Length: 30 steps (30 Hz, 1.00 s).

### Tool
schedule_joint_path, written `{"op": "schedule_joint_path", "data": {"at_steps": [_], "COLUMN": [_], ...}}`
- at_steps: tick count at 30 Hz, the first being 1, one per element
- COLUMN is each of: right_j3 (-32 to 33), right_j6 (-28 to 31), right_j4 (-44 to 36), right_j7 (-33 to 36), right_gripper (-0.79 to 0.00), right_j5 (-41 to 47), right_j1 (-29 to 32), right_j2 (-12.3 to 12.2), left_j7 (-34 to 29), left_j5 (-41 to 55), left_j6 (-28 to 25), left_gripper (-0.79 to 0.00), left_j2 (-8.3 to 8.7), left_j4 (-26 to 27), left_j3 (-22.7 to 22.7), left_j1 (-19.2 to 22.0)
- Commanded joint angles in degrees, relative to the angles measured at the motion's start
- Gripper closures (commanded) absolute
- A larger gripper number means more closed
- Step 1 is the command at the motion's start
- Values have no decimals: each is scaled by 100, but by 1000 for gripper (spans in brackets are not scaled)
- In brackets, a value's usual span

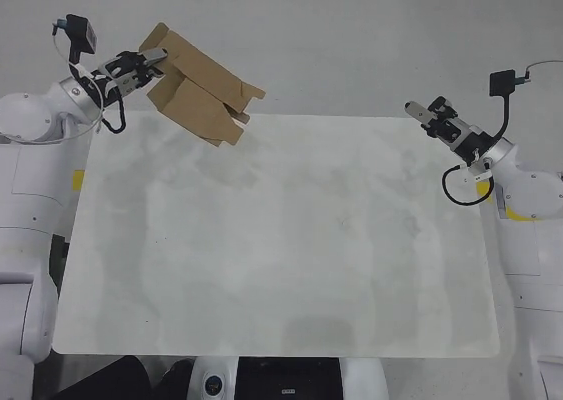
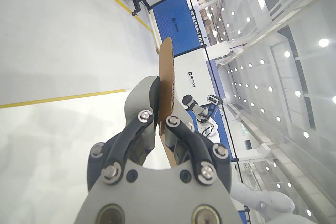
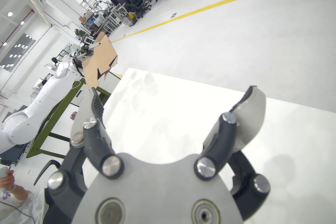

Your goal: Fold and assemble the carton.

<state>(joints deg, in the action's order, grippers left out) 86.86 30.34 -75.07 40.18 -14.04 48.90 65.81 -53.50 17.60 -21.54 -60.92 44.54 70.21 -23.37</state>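
— white table top (image 1: pixel 281 250) is spread between the two arms; where is the carton (image 1: pixel 201 85) found?

— it is held off the surface, pinched at one end by the left gripper (image 1: pixel 146 68). from there it is carried out beyond the fingertips, above the table corner nearest that gripper.

— how are the jaws set?

— the left ones are pressed together on one edge of the board, which is seen edge-on between the pads in the left wrist view. the right gripper (image 1: pixel 423 108) is spread wide, with nothing between its fingers, and is placed well apart from the carton, across the table from it.

— why is it gripped that way?

— as judged from the task, a single panel is pinched near its edge so that the rest is left free. the loose panels and flaps can then be met and folded by the open right gripper. lifted like this, the board is not pressed flat against the table.

— which way is it pointed?

— its long axis is laid at a slant to the left gripper's fingers, running away from the wrist and toward the right gripper's side. the notched flaps are found at the end farthest from the pinch. it appears partly opened, and no closed box is formed yet.
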Motion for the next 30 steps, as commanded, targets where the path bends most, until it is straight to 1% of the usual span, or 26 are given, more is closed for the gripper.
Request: {"op": "schedule_joint_path", "data": {"at_steps": [1,4,10,13,17,23,26,30], "right_j3": [0,0,0,0,0,0,0,0], "right_j6": [0,0,0,0,0,0,0,0], "right_j4": [0,0,0,0,0,0,0,0], "right_j7": [0,0,0,0,0,0,0,0], "right_gripper": [-785,-785,-785,-785,-785,-785,-785,-785], "right_j5": [0,0,0,0,0,0,0,0], "right_j1": [0,0,0,0,0,0,0,0], "right_j2": [0,0,0,0,0,0,0,0], "left_j7": [-31,-100,-78,-158,-218,-254,-319,-370], "left_j5": [125,308,334,348,115,-117,-166,-240], "left_j6": [37,107,179,178,84,110,114,126], "left_gripper": [0,0,0,0,0,0,0,0], "left_j2": [-34,-71,-94,-85,-59,-28,-15,-11], "left_j4": [105,270,619,858,1279,1882,2076,2201], "left_j3": [-71,-143,-238,-241,-285,-339,-344,-381], "left_j1": [-64,-199,-474,-631,-876,-1229,-1327,-1402]}}
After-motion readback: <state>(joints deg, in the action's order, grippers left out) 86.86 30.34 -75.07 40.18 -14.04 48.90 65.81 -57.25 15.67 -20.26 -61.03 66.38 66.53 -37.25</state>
